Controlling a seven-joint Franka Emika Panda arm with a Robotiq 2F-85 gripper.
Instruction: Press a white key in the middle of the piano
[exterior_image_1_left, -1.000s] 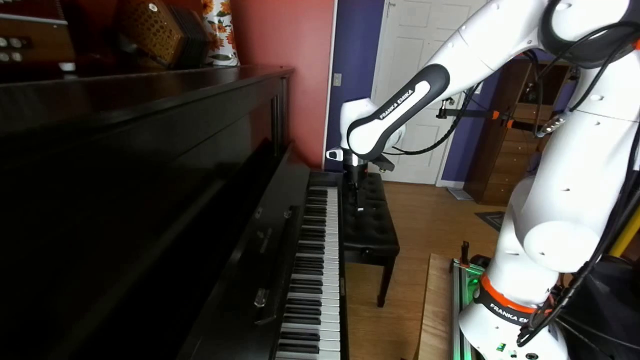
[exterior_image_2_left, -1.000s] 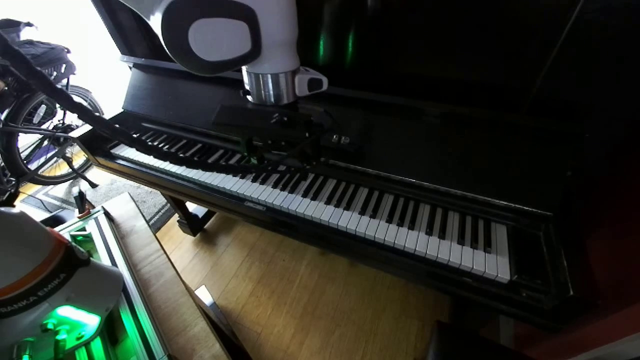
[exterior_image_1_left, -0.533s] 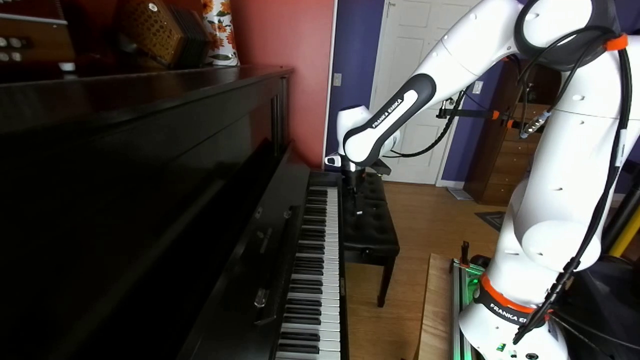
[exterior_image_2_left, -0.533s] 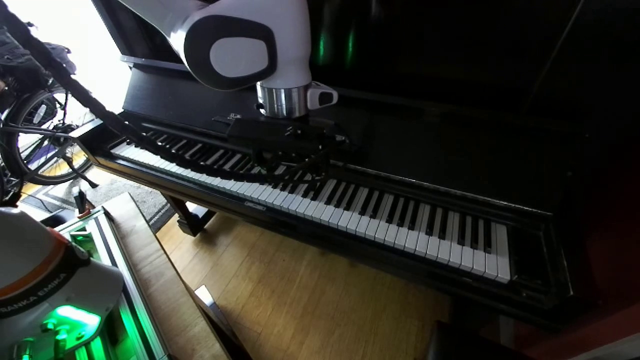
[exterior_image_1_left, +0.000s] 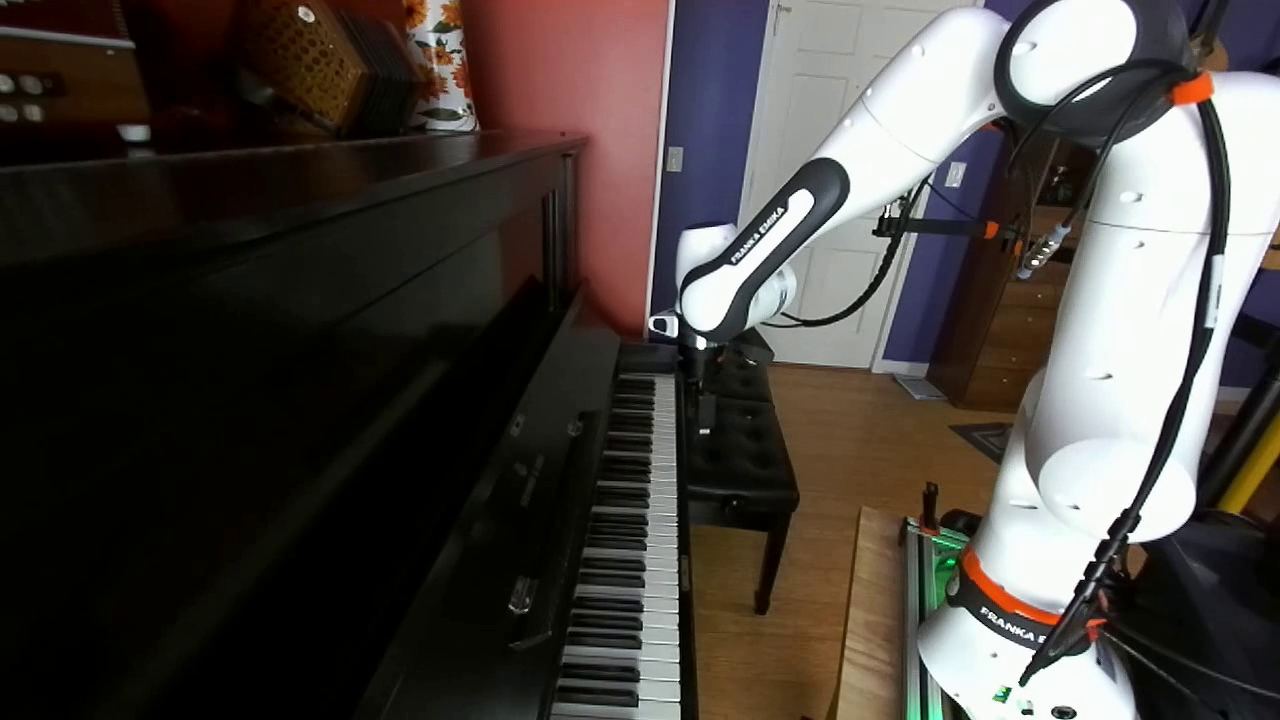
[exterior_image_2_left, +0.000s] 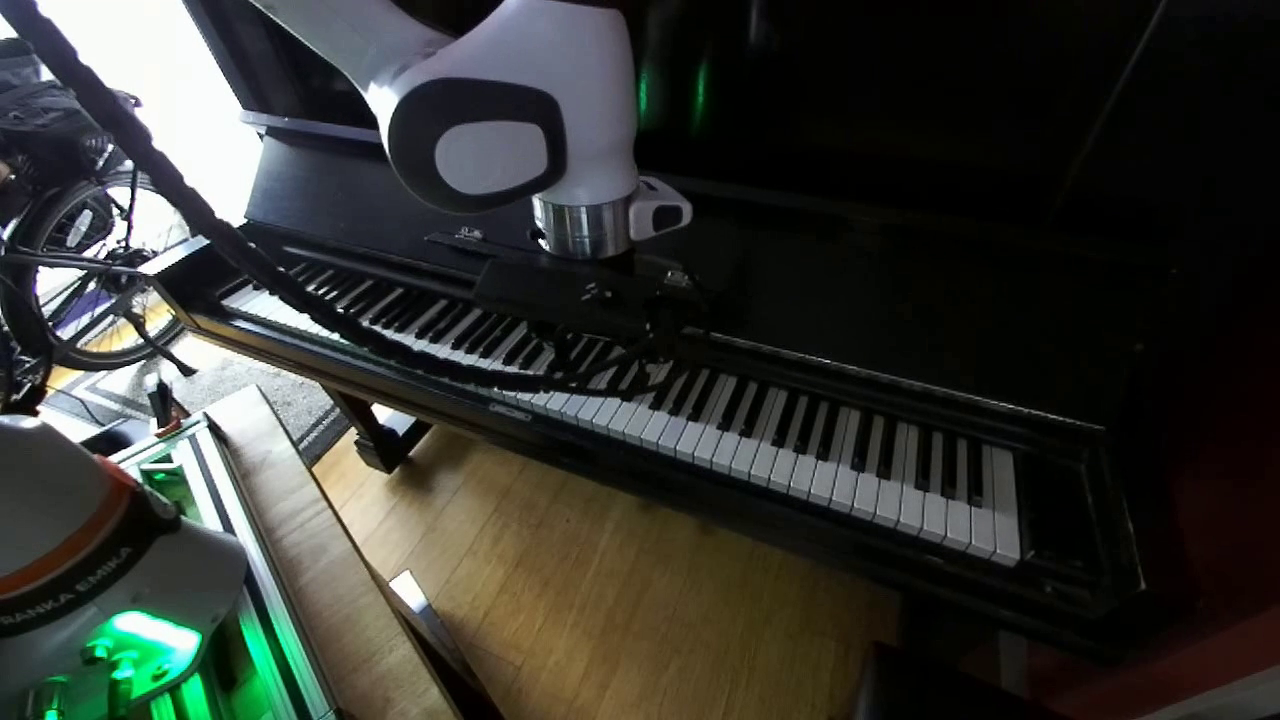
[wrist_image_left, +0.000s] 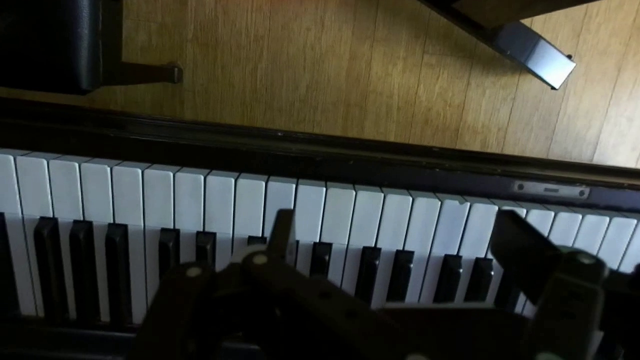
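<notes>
The glossy black upright piano (exterior_image_1_left: 430, 260) carries its narrow white and black keys (wrist_image_left: 220, 200) along the front. Seen facing the keys, the red wall (exterior_image_1_left: 590, 90) lies beyond the piano's right end and the black bicycle (exterior_image_2_left: 105, 250) beyond its left end. The black padded bench (exterior_image_1_left: 745, 460) stands in front of the piano's right part. The brown perforated bellows instrument (exterior_image_1_left: 310, 70) and the white floral-printed cylinder (exterior_image_1_left: 440, 60) rest on the piano's top, side by side. In front of the piano stands the white robot base (exterior_image_1_left: 1020, 660), with the light wooden board (exterior_image_1_left: 870, 600) between. The black two-finger gripper (wrist_image_left: 396, 214) hangs at the piano's front, above key level, near the middle of the row.
</notes>
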